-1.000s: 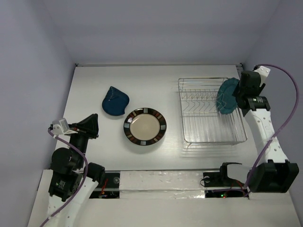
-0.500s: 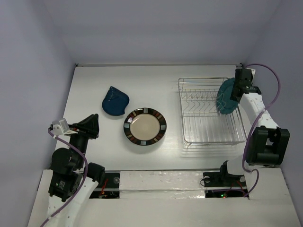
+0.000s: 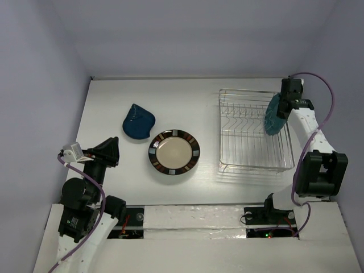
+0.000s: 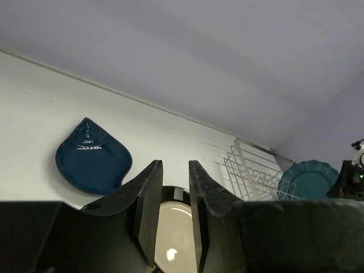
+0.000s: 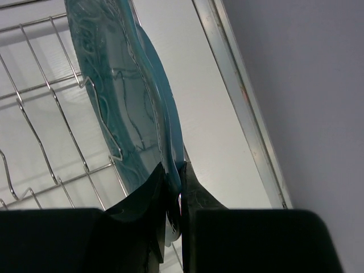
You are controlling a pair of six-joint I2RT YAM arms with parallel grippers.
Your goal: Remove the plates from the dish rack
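White table (image 3: 114, 102) carries the dish rack (image 3: 250, 153). Right gripper (image 5: 172, 170) pinches the rim of 1 teal plate (image 5: 114, 85), upright at the rack's right end. Prongs (image 5: 118, 149) may snag it and break this thin grip. Left gripper (image 4: 175, 170), well left of the rack, is narrowly parted and empty.

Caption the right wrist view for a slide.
Right gripper pinches the rim of a teal plate standing upright in the wire dish rack.

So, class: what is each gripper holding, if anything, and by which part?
The right gripper pinches the teal plate by its rim. The left gripper holds nothing.
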